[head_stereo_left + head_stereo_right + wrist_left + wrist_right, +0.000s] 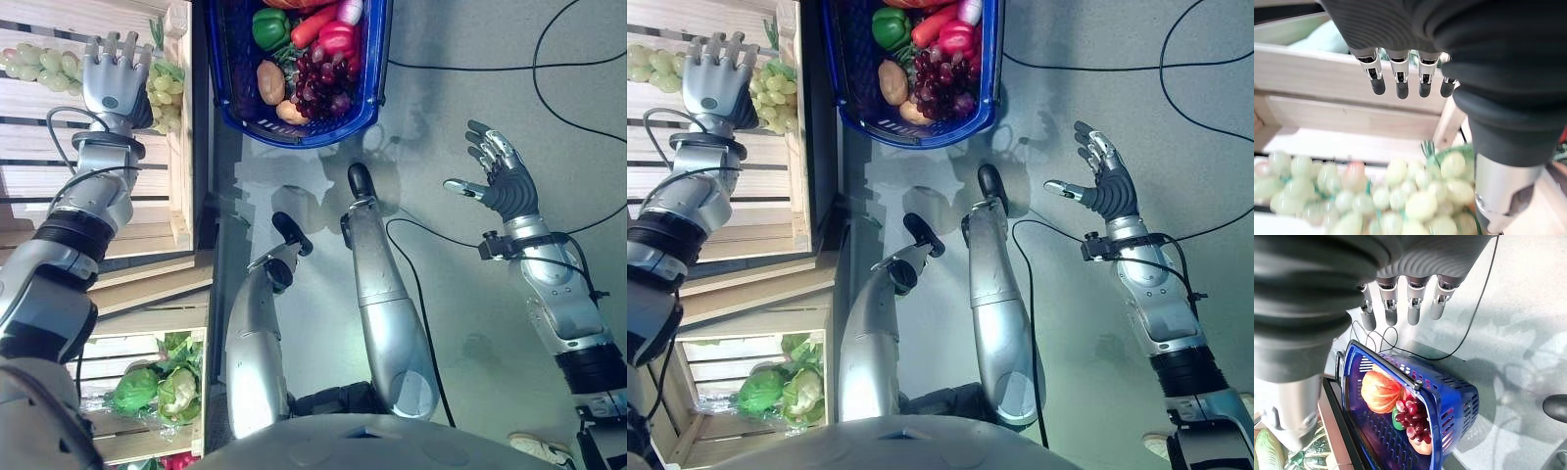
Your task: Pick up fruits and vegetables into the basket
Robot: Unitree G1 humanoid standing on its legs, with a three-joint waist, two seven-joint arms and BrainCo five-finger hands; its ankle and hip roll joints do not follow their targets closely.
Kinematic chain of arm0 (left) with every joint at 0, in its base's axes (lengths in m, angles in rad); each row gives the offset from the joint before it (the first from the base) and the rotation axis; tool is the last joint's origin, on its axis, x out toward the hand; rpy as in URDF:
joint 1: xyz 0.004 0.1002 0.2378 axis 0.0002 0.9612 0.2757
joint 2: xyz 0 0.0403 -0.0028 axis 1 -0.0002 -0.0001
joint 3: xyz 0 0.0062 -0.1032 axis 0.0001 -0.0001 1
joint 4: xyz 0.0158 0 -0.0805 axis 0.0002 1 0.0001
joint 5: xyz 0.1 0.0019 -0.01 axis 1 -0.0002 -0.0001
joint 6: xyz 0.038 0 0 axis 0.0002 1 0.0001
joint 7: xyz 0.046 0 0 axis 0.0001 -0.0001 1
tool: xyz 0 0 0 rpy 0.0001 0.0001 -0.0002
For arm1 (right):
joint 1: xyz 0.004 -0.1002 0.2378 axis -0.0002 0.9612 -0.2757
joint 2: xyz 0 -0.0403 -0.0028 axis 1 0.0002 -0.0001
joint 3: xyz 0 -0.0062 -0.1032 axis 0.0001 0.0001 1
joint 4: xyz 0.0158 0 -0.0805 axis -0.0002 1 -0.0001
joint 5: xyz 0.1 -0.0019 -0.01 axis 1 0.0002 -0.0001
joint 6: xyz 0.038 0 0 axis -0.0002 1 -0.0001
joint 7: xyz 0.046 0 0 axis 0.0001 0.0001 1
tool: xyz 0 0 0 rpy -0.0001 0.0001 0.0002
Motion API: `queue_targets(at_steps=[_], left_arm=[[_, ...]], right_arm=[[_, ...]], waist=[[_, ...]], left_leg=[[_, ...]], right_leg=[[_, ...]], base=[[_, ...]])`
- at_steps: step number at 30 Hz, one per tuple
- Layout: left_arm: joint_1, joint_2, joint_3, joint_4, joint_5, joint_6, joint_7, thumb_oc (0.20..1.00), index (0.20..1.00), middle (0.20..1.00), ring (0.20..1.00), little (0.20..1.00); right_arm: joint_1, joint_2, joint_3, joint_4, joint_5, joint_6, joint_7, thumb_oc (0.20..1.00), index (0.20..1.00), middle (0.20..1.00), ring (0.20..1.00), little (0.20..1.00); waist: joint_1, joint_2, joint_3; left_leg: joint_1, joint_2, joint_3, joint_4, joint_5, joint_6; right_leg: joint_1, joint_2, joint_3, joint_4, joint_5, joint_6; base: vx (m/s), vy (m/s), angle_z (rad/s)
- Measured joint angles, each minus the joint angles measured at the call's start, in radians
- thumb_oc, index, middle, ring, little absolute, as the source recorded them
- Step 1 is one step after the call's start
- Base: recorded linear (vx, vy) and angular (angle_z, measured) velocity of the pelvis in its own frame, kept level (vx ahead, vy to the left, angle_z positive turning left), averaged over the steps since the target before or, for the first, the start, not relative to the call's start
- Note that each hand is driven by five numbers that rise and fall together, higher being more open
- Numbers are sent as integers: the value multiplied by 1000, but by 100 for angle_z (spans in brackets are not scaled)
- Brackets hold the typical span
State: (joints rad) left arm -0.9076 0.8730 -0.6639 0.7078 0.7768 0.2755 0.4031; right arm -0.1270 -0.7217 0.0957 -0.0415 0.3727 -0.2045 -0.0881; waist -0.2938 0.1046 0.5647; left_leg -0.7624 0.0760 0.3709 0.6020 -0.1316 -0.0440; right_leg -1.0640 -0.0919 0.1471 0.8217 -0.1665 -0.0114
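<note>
The left hand [116, 80] hovered open-fingered over the green grapes [1400, 196] at ten o'clock, seemingly poised to grasp, while the right hand [505, 181] idled open at three o'clock beside the basket [377, 78].

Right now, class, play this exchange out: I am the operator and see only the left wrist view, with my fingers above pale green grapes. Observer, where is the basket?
Observer: The blue basket stands on the floor, just beside the wooden crate that holds your green grapes.
Operator: Is anything in it yet?
Observer: Yes. It holds a green pepper, purple grapes and a potato, among other produce.
Operator: What is the other hand doing?
Observer: The right hand is open above the grey floor, on the far side of the basket from the crate, and holds nothing.
</note>
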Motion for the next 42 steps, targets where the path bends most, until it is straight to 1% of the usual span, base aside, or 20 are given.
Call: queue_targets(at_steps=[3,6,9,12,17,21,26,29,33,34,35,42], left_arm=[[-5,-4,-8,32,2,14,-20,1000,1000,1000,1000,1000],[-16,-35,-10,114,0,56,-57,1000,1000,1000,1000,1000],[-19,-40,-10,140,0,84,-80,1000,1000,1000,1000,1000],[-28,-40,-18,151,9,118,-87,1000,1000,1000,1000,1000],[-63,-40,-20,191,72,177,-75,1000,1000,1000,1000,1000],[-93,-40,-21,204,109,226,-14,1000,1000,1000,1000,1000],[-143,-41,-22,211,111,252,69,1000,1000,1000,1000,1000],[-177,-47,-27,211,112,263,77,1000,1000,1000,1000,1000],[-211,-52,-48,220,125,274,59,1000,1000,1000,1000,1000],[-218,-58,-49,222,126,276,48,1000,1000,1000,1000,1000],[-231,-71,-63,232,126,292,33,1000,1000,1000,1000,1000],[-281,-76,-109,285,115,311,-48,1000,1000,1000,1000,1000]], right_arm=[[0,0,0,1,4,0,-1,1000,1000,1000,1000,1000],[-7,1,0,2,8,0,-10,1000,1000,1000,1000,1000],[-14,1,0,3,9,3,-19,1000,1000,1000,1000,1000],[-35,1,1,3,9,9,-28,1000,1000,1000,1000,1000],[-65,-2,0,4,10,10,-55,1000,1000,1000,1000,1000],[-80,-3,1,13,10,10,-78,1000,1000,1000,1000,1000],[-84,-3,2,28,10,5,-107,1000,1000,1000,1000,1000],[-90,-3,5,35,9,1,-121,1000,1000,1000,1000,1000],[-115,-3,26,44,10,-5,-126,1000,1000,1000,1000,1000],[-121,-3,33,45,9,-5,-125,1000,1000,1000,1000,1000],[-124,-3,37,45,9,-5,-125,1000,1000,1000,1000,1000],[-159,-10,40,71,10,-11,-123,1000,1000,1000,1000,1000]], waist=[[2,0,0],[0,0,0],[0,0,0],[1,0,0],[0,0,0],[1,0,0],[0,0,0],[0,0,0],[-3,0,0],[-2,0,0],[-2,0,0],[-6,0,0]], left_leg=[[-19,0,-4,4,0,1],[-27,1,-5,4,0,0],[-43,4,-6,8,0,0],[-54,8,-8,13,-1,-1],[-85,12,-15,26,-2,-1],[-118,14,-16,42,-6,-1],[-144,15,-18,60,-10,1],[-165,16,-19,74,-12,3],[-190,22,-19,85,-14,3],[-194,27,-18,91,-17,2],[-194,28,-18,90,-18,2],[-221,29,-17,91,-19,0]], right_leg=[[-18,0,-1,1,2,-2],[-26,1,-2,1,2,-2],[-40,2,-5,1,6,-8],[-48,3,-7,0,5,-6],[-72,4,-14,3,6,-8],[-104,5,-12,18,9,-13],[-126,5,-9,28,8,-11],[-147,5,-6,37,7,-8],[-171,14,2,38,13,-6],[-174,18,3,38,14,-6],[-174,19,4,38,14,-6],[-204,22,7,38,16,-9]], base=[[-6,-5,1],[0,0,0],[0,0,0],[0,0,0],[0,0,0],[0,0,0],[0,0,0],[0,0,0],[1,7,-5],[1,23,-7],[0,25,-5],[-5,9,-2]])
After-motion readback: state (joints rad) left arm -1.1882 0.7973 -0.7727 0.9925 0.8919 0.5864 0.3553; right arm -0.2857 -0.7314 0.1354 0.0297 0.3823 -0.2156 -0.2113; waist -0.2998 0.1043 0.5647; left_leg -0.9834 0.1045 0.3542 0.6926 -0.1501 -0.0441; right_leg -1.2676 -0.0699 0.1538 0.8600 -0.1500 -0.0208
